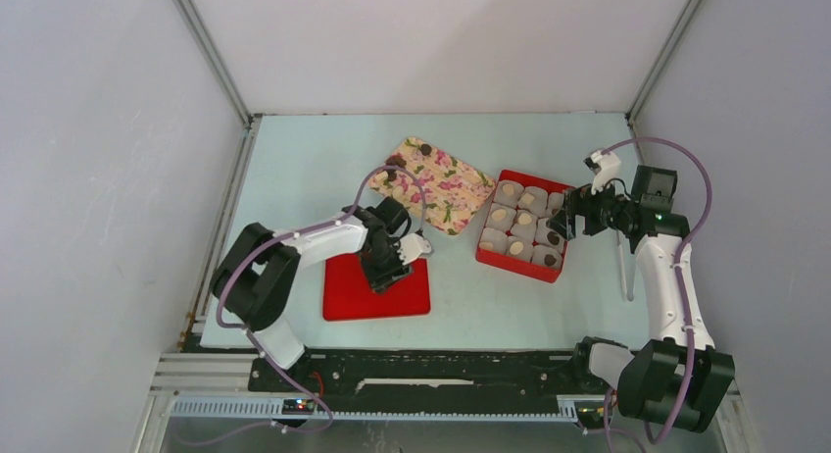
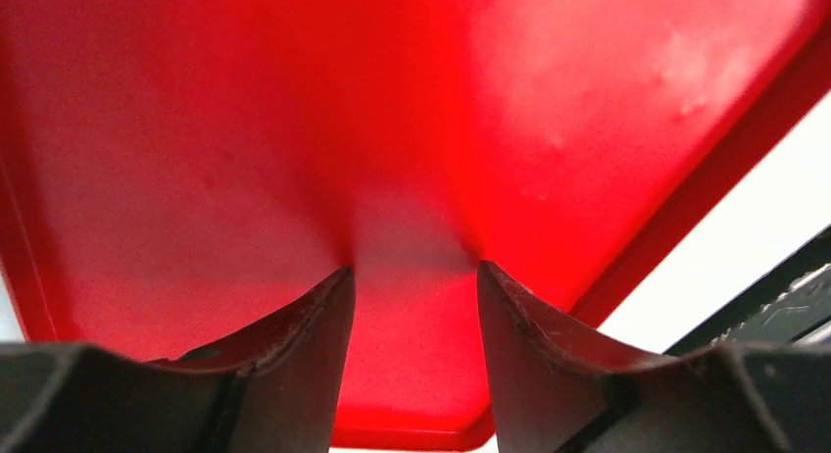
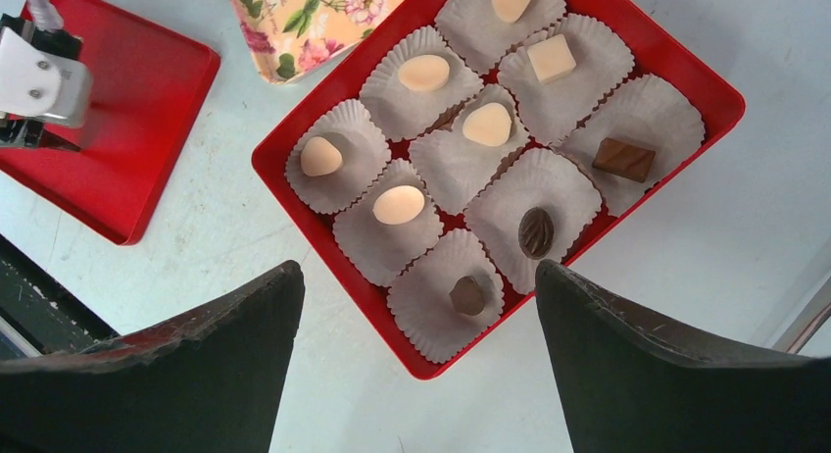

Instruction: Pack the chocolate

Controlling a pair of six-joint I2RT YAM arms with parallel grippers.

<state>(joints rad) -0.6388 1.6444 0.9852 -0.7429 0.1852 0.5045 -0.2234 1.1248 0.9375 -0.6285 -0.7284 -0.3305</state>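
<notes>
Nine paper cups fill the red box, 3 x 3, & each cup has one pc of chocolate. Six pcs are pale cream (five oval-ish, one square block). Three are dark brown, all in one row along one edge of the box.

R gripper hovers above the box, fingers spread wide, nothing btwn them, clear of the cups.

More chocolate: a few dark lumps sit on the floral tray, at its far end. The tray lies diagonal on the table, just beside the box on the L side. Only marking on it is the print: pink flowers w/ green leaves on a yellowish ground.

L gripper is down on the flat red lid, which lies on the table near the L arm, well apart from the box. Its fingers stand part-way apart, tips at or right on the lid's inner surface. Only bare red plastic shows in the gap, so nothing is clamped. The lid's raised rim shows at the wrist view's edges.
</notes>
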